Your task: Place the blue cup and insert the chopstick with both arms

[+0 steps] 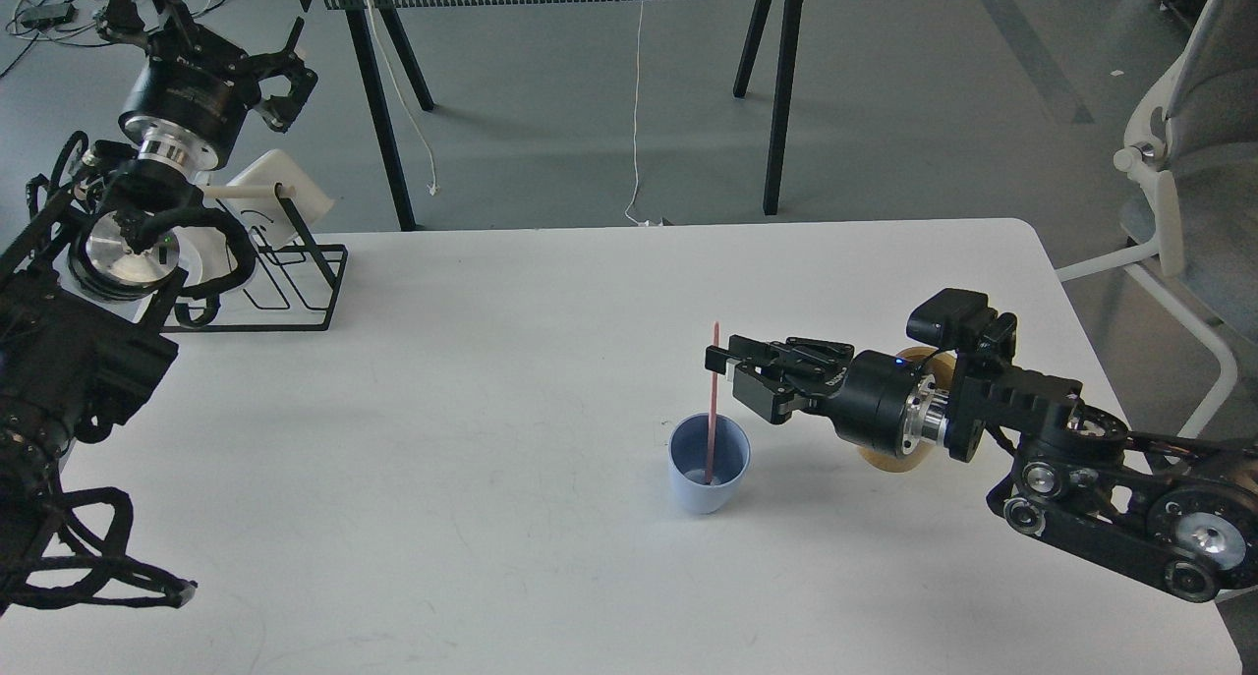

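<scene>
The blue cup (709, 464) stands upright on the white table (472, 439), right of centre. The pink chopstick (713, 400) stands almost upright with its lower end inside the cup. My right gripper (725, 370) comes in from the right, just above the cup's rim. Its fingertips are open at the chopstick's upper part. My left gripper (283, 74) is far away at the upper left, raised above the table's back left corner, with its fingers spread and nothing in it.
A tan cylindrical holder (889, 456) stands right of the cup, mostly hidden behind my right wrist. A black wire rack (295, 292) with a white mug (270, 203) sits at the back left. A grey chair (1179, 164) stands beyond the table's right edge.
</scene>
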